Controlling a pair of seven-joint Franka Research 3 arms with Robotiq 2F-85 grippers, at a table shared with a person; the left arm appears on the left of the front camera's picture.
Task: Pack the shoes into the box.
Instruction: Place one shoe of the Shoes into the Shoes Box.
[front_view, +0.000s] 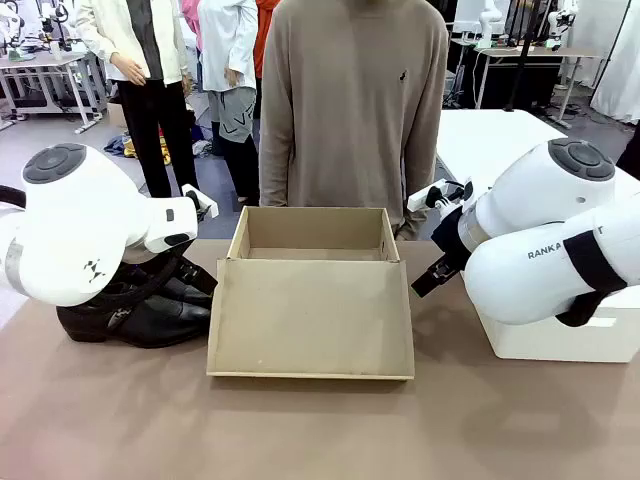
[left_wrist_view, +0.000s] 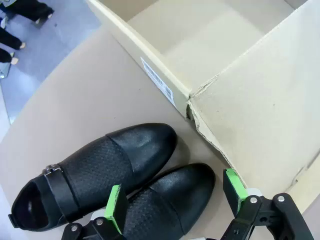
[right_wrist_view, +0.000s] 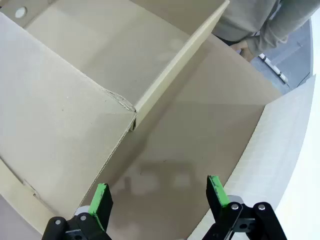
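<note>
Glossy black pointed-toe leather dress shoes (left_wrist_view: 125, 165) side by side on table, just left of open tan cardboard shoebox (front_view: 312, 320). Left gripper (left_wrist_view: 175, 192) spread wide over nearer shoe's toe, nothing clamped. Right gripper (right_wrist_view: 159, 192) spread, empty, by box. Suggest gripping mid-upper, not slick toe; clear box wall.
</note>
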